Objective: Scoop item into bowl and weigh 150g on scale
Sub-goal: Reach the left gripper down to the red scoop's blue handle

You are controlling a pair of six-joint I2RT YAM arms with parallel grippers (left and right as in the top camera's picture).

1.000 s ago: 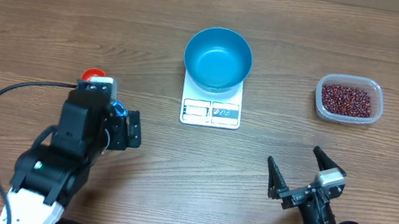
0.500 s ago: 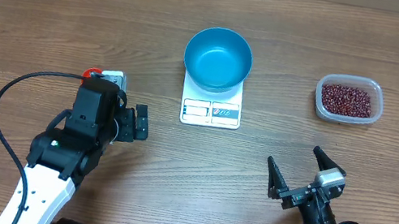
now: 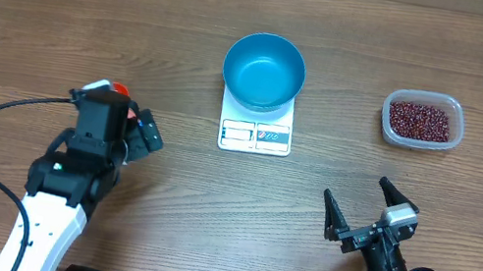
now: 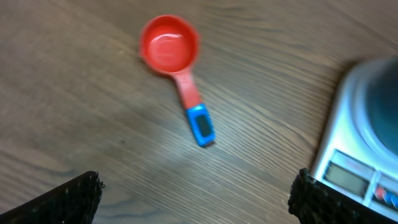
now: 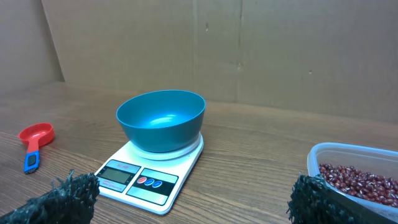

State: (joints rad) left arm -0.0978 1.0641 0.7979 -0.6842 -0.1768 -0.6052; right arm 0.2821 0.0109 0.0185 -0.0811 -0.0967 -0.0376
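Blue bowl [image 3: 264, 71] sits on the white scale [image 3: 256, 134] seen from overhead, beans [image 3: 421, 118] in the clear tub [image 3: 389, 128] to its right; in the left wrist view the left fingers [image 4: 65, 199] — spread, empty — hang above the red scoop [image 4: 169, 50] on the worktop [image 4: 74, 93]; in the right wrist view the right fingers [image 5: 65, 194] are likewise released.

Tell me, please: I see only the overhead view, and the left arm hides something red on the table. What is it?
Observer: A red measuring scoop, lying flat on the table. The left wrist view shows all of it.
Operator: Does the left gripper hold it?
Observer: No. The left gripper is open above it and does not touch it.
Operator: Is anything in its cup?
Observer: No, the cup is empty.
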